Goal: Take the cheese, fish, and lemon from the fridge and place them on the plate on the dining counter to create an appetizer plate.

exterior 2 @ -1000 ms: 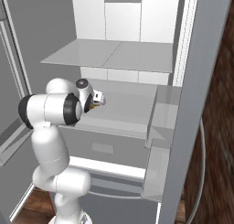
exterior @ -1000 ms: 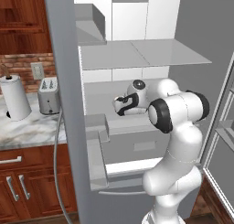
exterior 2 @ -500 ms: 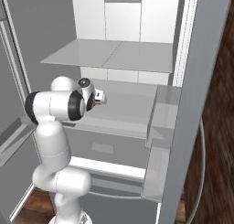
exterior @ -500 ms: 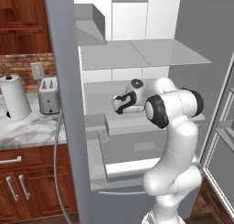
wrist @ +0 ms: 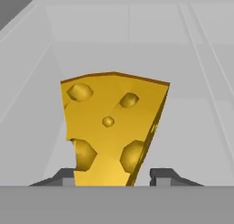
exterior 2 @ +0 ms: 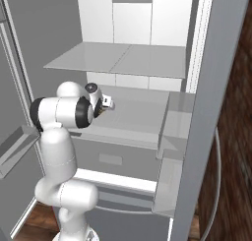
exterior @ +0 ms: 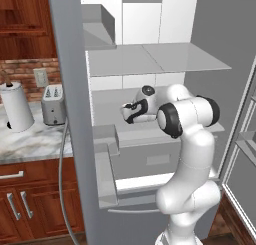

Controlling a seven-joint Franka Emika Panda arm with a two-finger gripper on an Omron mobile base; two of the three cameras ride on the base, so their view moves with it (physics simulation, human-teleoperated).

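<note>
Cheese sits between the hand's fingertips.

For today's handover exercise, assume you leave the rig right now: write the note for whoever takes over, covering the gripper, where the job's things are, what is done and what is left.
Gripper: inside the open fridge, above the middle shelf; the cheese stands between its two fingertips. Whether they are clamped on it cannot be told.
Cheese: yellow-orange wedge with holes, close in front of the hand camera, white fridge interior behind it.
Done: fridge door is open, arm has reached the cheese.
Left: carry the cheese out to the plate on the dining counter, then fetch the fish and the lemon.
</note>
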